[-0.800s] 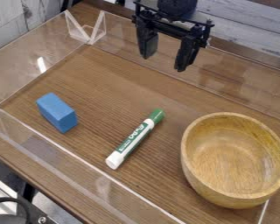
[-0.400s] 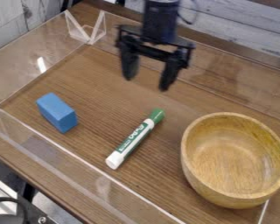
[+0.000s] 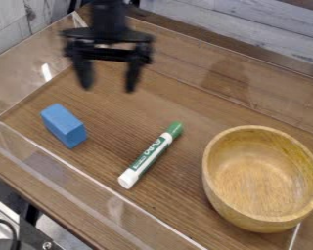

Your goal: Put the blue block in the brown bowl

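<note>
Hovering over the upper left of the wooden tabletop [image 3: 186,93], the black gripper [image 3: 107,80] points straight down w/ its two fingers [image 3: 83,74] spread wide apart, nothing between them. It is motion-blurred, so fingertip detail is hard to read, but the gap between the fingers is plain.

Blue block [image 3: 64,126] lies flat on the table at left, below and slightly left of the gripper in the picture, clear of the fingers and not touched by anything. It sits at a slight angle, one long face toward the camera.

White marker w/ green cap [image 3: 150,154] lies near the middle, diagonal, cap end pointing up-right, white end toward the front edge. It is right of the block, apart from it, and left of the bowl w/o touching either.

Brown wooden bowl [image 3: 222,186] sits at lower right, upright, the inside showing only wood grain. Block and bowl are well apart, w/ the marker between them.

Clear acrylic walls [image 3: 67,190] border the table along the front and left; a folded clear corner piece [image 3: 94,34] stands at the back left, probably part of the same barrier, though the glare makes that hard to confirm.
</note>
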`<state>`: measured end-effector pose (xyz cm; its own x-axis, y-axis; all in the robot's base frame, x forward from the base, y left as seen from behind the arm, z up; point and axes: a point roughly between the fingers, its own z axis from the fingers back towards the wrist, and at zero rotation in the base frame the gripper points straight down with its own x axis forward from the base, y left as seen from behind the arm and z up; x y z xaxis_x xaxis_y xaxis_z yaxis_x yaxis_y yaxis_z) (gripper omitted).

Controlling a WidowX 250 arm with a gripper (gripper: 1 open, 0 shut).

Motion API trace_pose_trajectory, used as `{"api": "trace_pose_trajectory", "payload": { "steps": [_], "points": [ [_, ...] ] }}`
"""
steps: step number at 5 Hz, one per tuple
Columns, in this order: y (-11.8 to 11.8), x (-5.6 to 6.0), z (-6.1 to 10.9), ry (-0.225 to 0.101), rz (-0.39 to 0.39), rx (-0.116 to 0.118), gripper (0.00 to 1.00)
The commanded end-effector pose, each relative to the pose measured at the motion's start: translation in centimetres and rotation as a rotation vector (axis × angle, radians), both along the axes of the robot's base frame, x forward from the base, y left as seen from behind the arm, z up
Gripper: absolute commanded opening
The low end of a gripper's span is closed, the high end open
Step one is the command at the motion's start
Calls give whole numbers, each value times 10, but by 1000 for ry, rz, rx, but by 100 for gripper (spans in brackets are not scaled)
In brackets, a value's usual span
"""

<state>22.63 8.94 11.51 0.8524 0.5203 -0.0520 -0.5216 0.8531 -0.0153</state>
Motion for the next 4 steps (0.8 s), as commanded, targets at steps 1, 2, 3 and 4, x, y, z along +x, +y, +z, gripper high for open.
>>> {"api": "trace_pose_trajectory", "payload": {
  "steps": [1,2,3,4],
  "points": [
    [24,-12,4,-72,145,7,100],
    [38,-19,-9,-85,221,-6,100],
    [40,-17,-21,-84,262,-4,100],
    [41,-18,-35,-89,308,-8,100]
  ]
}}
